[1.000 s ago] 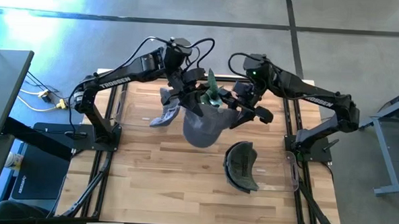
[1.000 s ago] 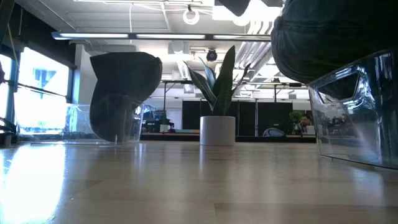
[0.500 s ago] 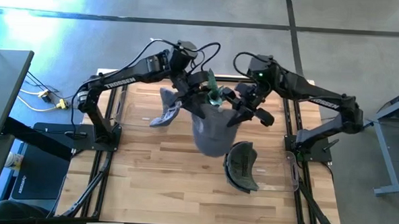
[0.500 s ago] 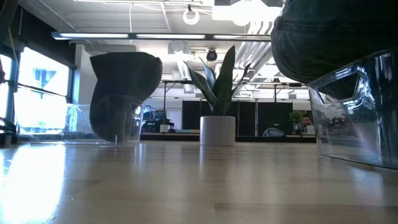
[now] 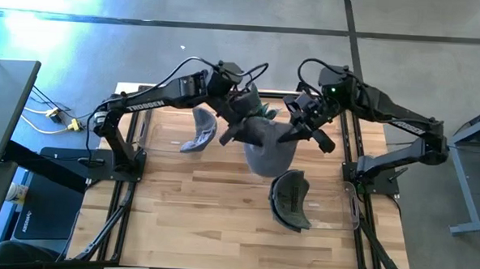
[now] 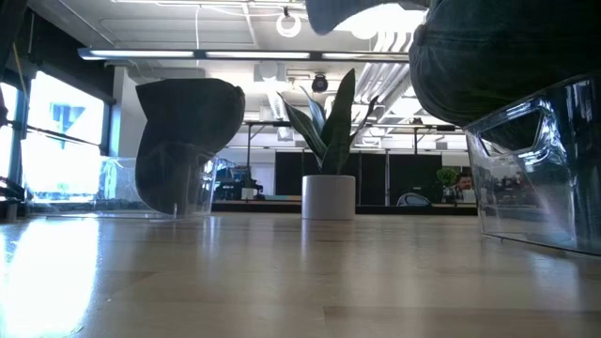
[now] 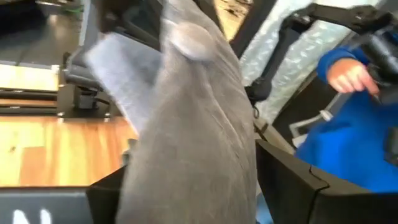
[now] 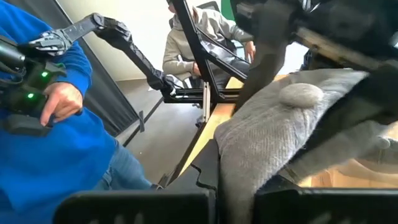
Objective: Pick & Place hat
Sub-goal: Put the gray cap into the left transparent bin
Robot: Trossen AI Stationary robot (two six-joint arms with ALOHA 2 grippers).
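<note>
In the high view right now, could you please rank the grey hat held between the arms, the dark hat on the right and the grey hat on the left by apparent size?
1. Held grey hat, largest.
2. Dark hat in its clear bin.
3. Left grey hat, beside the left arm, smallest; whether it is partly hidden by the arm is unsure.

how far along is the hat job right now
Done: one dark hat lies in the clear bin on the right; another hat rests at the left bin. In hand: the grey hat hangs mid-air, right gripper shut on it, left gripper open beside it. Left: setting it down.
</note>
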